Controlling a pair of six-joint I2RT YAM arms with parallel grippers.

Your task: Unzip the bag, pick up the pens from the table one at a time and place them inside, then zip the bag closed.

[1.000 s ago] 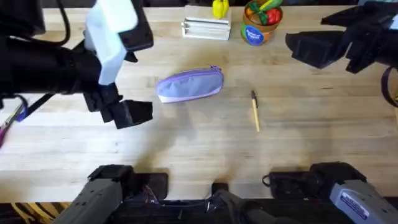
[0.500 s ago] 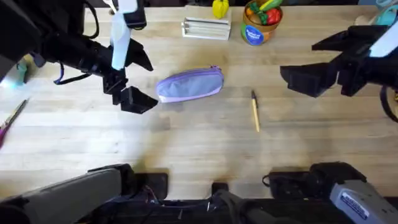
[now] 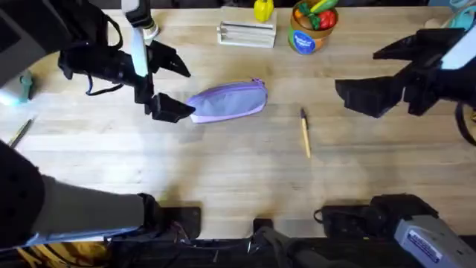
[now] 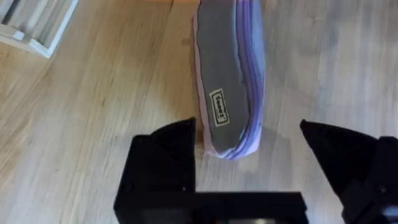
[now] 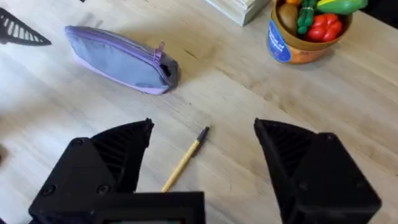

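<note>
Lavender fabric is what we steer by from overhead: the bag lies on the bench with its long axis running across the arms' fronts, zipper pull at the end toward the right arm. The left tool sits at the bag's other end, its two fingers spread wide, one near that end but still above it, the other apart on the far side. The right tool hangs well off beyond the pull end, also spread and empty. One pen lies on the bench between the bag and the right tool, black tip pointing away from the bases, its axis across the bag's.

Through the left wrist camera, the bag runs straight away from the left tool, its near end lying between the open fingers, closer to one. So we judge the left arm is the one placed to pin this end.

Through the right wrist camera, the pen lies between the open fingers of the right tool, with the bag farther off.

Against half a second ago, the left tool has closed in on the bag's end; the bag, the pen and the right tool sit as they did.
</note>
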